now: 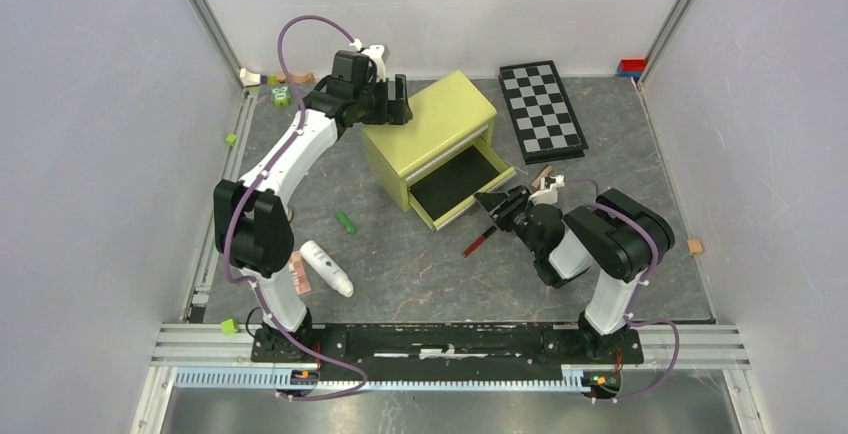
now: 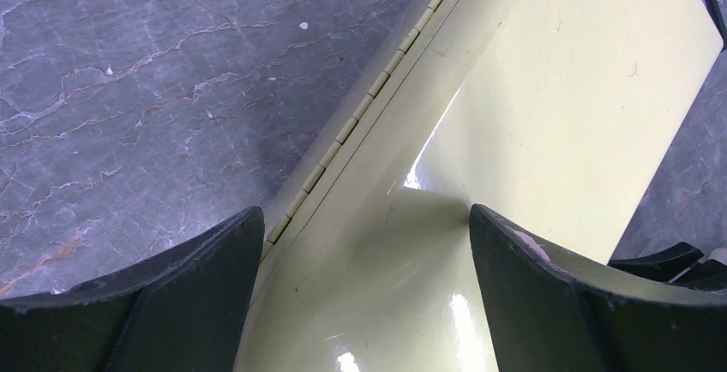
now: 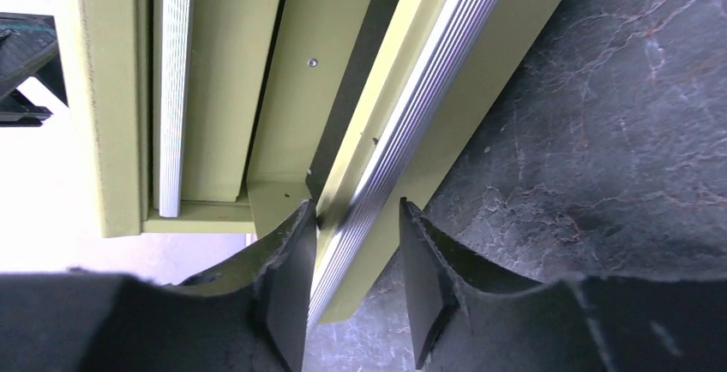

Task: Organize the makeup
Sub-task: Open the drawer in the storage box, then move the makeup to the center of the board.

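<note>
Currently, your stock, near to far.

- White tube [image 1: 327, 268]: lies capped on the table [image 1: 420, 274], just beside the pink-brown palette [image 1: 299, 274], at seven o'clock of the green cabinet [image 1: 430, 114].
- Red stick [image 1: 478, 244]: slim, at five o'clock, beside the open drawer [image 1: 455, 182].
- Right tool [image 3: 356, 218]: jaws apart, straddling the drawer front, probably positioning it for loading.
- Left tool [image 2: 364, 218]: jaws wide over the cabinet top, probably bracing it.

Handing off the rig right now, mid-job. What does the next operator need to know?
Left gripper: open, over the green cabinet's top.
Right gripper: open, jaws loosely astride the bottom drawer's front.
Done: drawer pulled out, nothing seen inside.
Left: white tube, pink-brown palette, green stick and red stick lie on the table, not yet stowed.
</note>
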